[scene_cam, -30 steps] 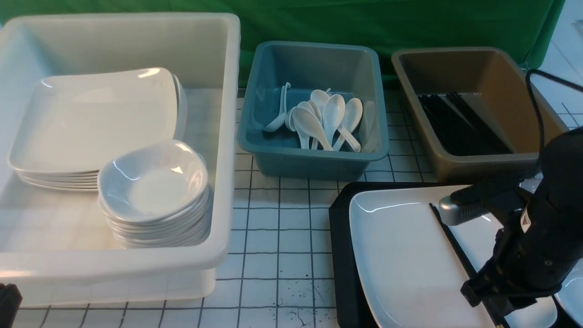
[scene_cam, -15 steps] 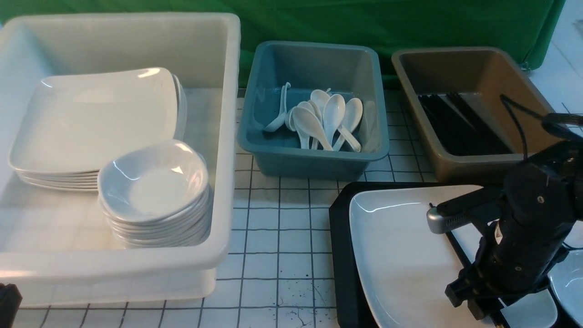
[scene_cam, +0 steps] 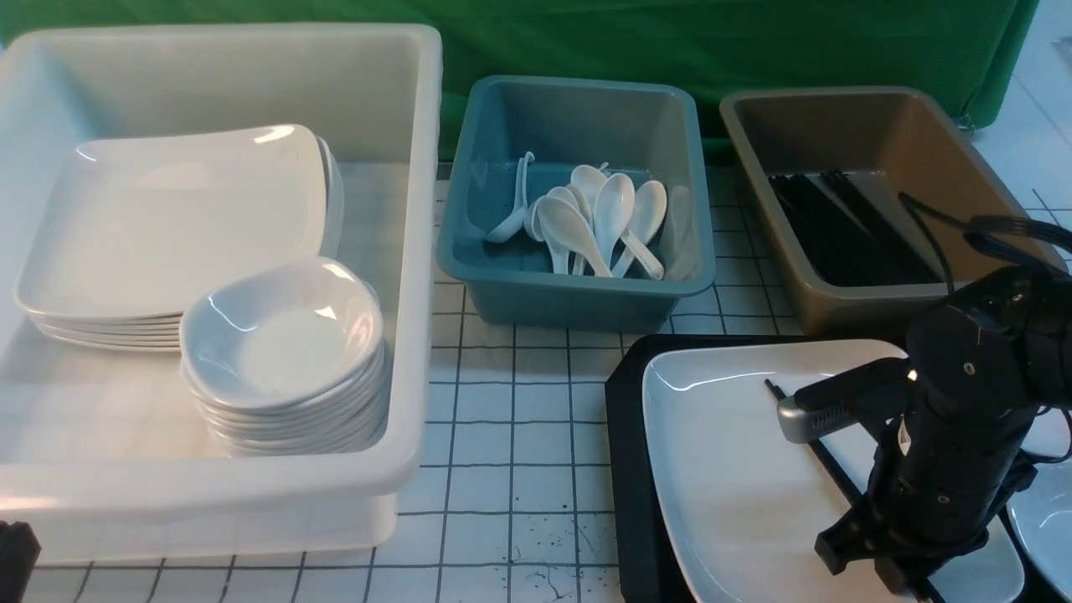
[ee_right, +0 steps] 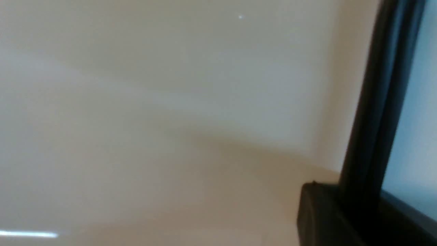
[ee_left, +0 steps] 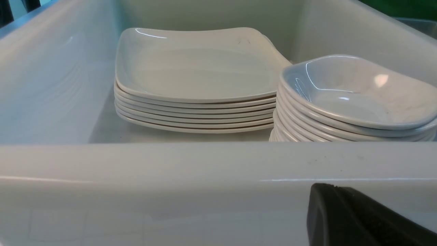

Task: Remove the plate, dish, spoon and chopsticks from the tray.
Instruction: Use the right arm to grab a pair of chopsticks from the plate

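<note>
So I'm counting three tubs here: one white tub (scene_cam: 423,251), one teal tub (scene_cam: 569,301), one brown tub (scene_cam: 863,310), plus one black tray (scene_cam: 626,469). Big plates: one plate (scene_cam: 737,469) on the tray and a plate stack (ee_left: 194,116) of six or seven. Small ones: a dish stack (ee_left: 307,126) of roughly eight plus one loose dish (scene_cam: 1043,523). The spoons (scene_cam: 611,209) look like seven-ish, and the chopstick bundle (scene_cam: 846,230) is too bunched to count.

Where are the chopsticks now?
Front view, robot's right: thin black chopsticks run diagonally across the large white squarish plate on the black tray, partly hidden by the right arm.
</note>
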